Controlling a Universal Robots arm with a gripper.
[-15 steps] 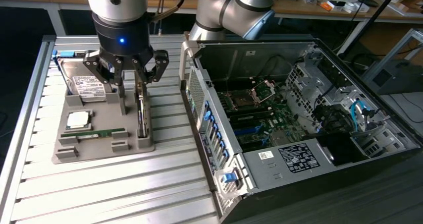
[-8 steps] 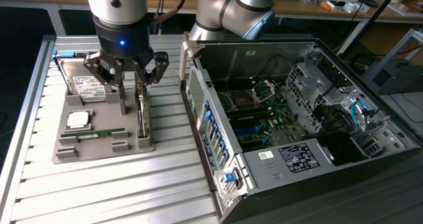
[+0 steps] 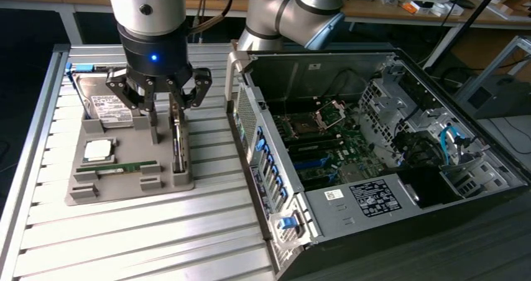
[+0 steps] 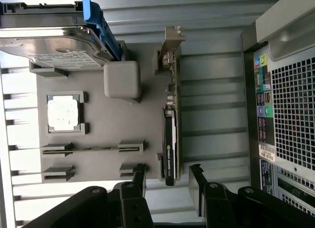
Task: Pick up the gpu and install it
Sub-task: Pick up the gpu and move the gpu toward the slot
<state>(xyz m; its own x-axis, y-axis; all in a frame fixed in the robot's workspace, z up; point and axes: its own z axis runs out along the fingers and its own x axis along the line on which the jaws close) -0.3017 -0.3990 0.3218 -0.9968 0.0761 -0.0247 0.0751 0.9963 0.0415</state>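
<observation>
Hanging straight down over the grey tray (image 3: 124,191), the arm (image 3: 151,20) holds its jaws spread wide, one on each side of the gpu (image 3: 178,141), with a gap showing at both sides in the wrist view. The gpu stands on edge in a slot along the tray's side nearest the open computer case (image 3: 365,150). Also on the tray lie a hard drive (image 3: 101,104), a processor chip (image 3: 98,149) and a green memory stick (image 3: 116,167). The tray rests on the slatted metal counter (image 3: 124,250), just beside the case.
</observation>
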